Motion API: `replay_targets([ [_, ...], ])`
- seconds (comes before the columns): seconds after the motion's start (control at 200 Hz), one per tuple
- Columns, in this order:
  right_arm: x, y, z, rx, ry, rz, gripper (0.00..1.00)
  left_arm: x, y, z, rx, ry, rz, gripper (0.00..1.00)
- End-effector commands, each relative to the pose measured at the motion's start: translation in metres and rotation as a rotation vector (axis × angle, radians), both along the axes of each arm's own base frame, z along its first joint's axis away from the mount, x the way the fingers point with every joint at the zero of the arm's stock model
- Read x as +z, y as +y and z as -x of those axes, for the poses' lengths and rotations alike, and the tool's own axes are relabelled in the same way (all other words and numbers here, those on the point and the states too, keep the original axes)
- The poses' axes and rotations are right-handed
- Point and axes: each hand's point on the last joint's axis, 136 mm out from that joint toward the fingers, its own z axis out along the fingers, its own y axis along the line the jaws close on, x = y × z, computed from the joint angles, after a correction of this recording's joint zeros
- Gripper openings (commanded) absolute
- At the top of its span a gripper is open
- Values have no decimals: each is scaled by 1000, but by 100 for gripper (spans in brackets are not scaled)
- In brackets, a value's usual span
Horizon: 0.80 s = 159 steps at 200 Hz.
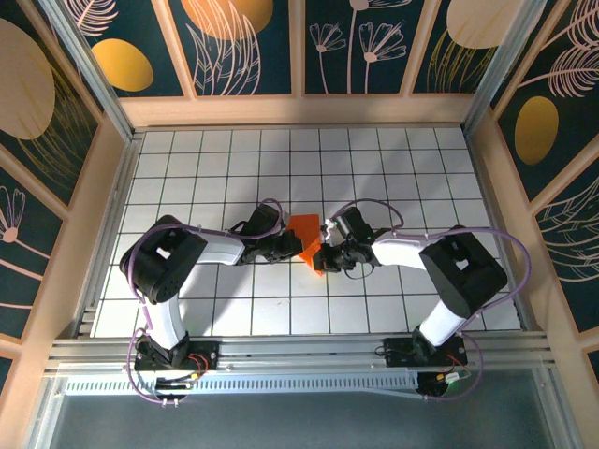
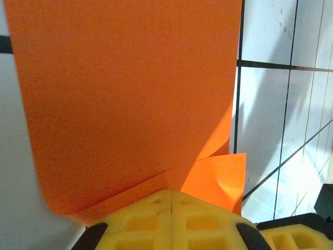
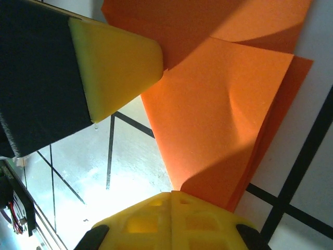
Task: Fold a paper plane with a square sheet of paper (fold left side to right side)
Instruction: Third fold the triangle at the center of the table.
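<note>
- The square sheet of paper (image 1: 306, 236) lies mid-tabletop (image 1: 215, 168), between the two arms and already partly doubled over. The wrist views show at least two orange layers with their edges slightly offset.
- Left tool (image 1: 285, 245): in its wrist view the yellow pads (image 2: 156, 221) meet with no gap, and the paper's edge runs in under them. Judged clamped on the sheet. The broad part of the sheet lies flat beyond that pinch, so the hold seems meant to carry the left side across.
- Right tool (image 1: 329, 254): its pads (image 3: 156, 224) are also pressed together, and a corner of the layered paper narrows into them. Judged clamped there, probably to anchor the right side so the sheet doesn't slide while the flap travels.
- In the right wrist view a finger of the left tool touches the paper's far edge, so the two tools sit close, on opposite edges.
- The upper layer shows a soft dent and no sharp crease. The fold looks unfinished.
- Next move, as a judgement: bring the flap down edge to edge, then press the crease. The main risk is skewed edges.
</note>
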Motion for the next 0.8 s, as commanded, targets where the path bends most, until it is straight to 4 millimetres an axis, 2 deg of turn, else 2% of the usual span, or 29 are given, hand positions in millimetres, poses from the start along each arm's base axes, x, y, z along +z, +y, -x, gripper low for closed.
replay_targets([
  [0.0, -7, 1, 11, 19, 39, 2, 0, -37, 19, 4, 48, 55, -128, 0],
  [0.791, -19, -6, 16, 26, 60, 72, 0, -40, 20, 4, 45, 60, -141, 0],
])
